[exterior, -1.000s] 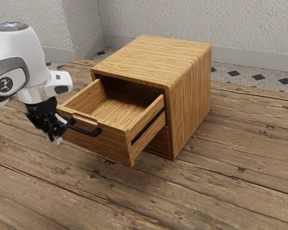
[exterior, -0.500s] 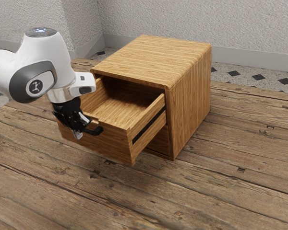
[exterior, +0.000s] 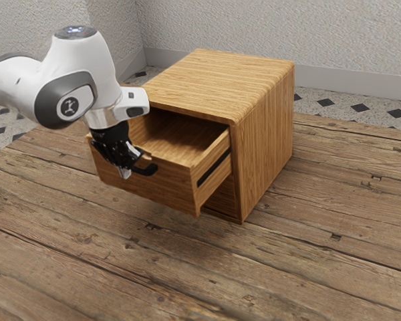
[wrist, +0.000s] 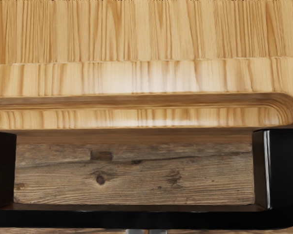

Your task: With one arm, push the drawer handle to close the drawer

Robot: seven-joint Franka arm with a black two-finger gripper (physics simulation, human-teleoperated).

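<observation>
Cabinet: the wooden block rests on the plank surface; we judge it solid enough to stay put under a steady push.
Drawer: the upper drawer juts from the cabinet's front, partly out, so we have a good stretch left to close.
Handle: the black bar stands off the drawer's face, on the side away from the cabinet, which gives us a forward place to press.
Jaws: drawn together, with nothing gripped; we need no grasp here, since a narrow tip can push by itself.
Contact: we see the tips at the handle's outer side, near its middle, which should help the drawer run straight into the cabinet; whether they touch, we cannot tell.
Hand: our hand points downward with a slight tilt, in front of the cabinet.
Arm: our white arm reaches in from the exterior view's left, its wrist above the drawer's front.
Next: we should press level toward the cabinet until the drawer's face meets its frame.
Risk: our tips could slide off the bar, or a sideways push could bind the drawer.
</observation>
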